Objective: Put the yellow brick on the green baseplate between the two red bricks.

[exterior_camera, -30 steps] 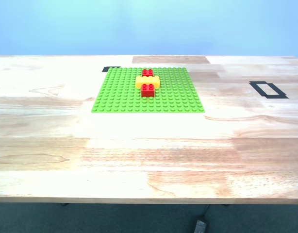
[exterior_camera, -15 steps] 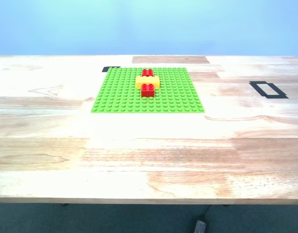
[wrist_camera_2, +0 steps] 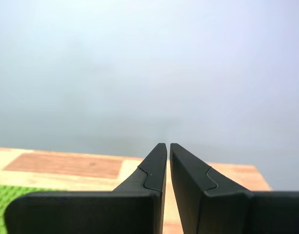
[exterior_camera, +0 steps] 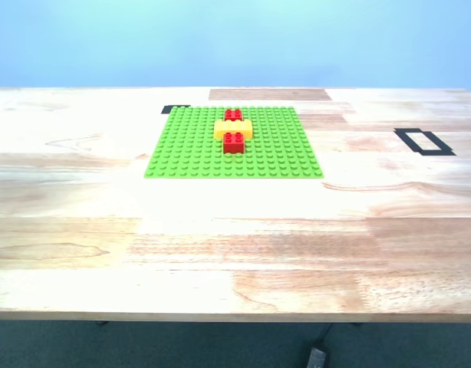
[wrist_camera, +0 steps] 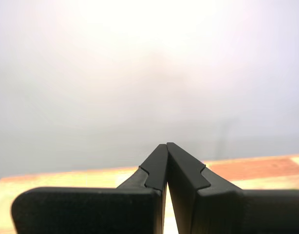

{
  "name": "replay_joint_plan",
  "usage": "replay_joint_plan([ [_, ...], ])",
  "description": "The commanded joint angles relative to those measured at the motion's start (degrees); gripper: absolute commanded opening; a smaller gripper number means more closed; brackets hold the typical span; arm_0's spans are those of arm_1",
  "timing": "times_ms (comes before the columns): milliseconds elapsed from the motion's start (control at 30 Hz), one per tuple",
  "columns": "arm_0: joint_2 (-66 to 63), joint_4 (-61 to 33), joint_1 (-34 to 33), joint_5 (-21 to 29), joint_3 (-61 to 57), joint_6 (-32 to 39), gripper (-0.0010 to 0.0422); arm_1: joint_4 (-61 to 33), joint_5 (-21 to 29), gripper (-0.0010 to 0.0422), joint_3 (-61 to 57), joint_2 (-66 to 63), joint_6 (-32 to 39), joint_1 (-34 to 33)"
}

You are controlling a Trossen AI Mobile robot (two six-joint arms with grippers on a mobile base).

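Note:
The green baseplate lies flat on the wooden table, toward its far side in the exterior view. On it the yellow brick sits crosswise between the two red bricks, one behind it and one in front of it. No arm or gripper shows in the exterior view. My first gripper is shut with nothing in it, looking over a table edge at a blank wall. My second gripper is also shut and empty, with a corner of the baseplate beside it.
A black tape rectangle marks the table at the exterior view's right. A small black tape mark lies by the baseplate's far corner. A darker wood patch runs behind the plate. A cable and plug lie on the floor below.

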Motion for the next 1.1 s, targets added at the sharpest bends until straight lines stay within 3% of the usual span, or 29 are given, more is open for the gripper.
replay_joint_plan([
  [33, -3.08, -0.04, -0.02, 0.11, -3.67, 0.13, 0.0000, 0.33, 0.98, 0.0011, -2.82, -3.58, 0.66, 0.57],
  [200, -9.62, 2.86, -0.02, -0.37, -9.70, 0.02, 0.0000, -0.46, 1.18, 0.0010, -5.64, -7.67, 1.09, 0.63],
  [500, -20.00, -5.31, -0.02, -0.33, -15.69, -0.13, 0.0000, -3.48, 0.94, -0.0001, -10.47, -12.66, 0.85, 0.61],
  [1100, -19.21, -5.70, -0.02, -0.31, -16.15, -0.09, 0.0000, -4.94, 0.72, -0.0001, -12.33, -13.33, -0.98, 0.61],
])
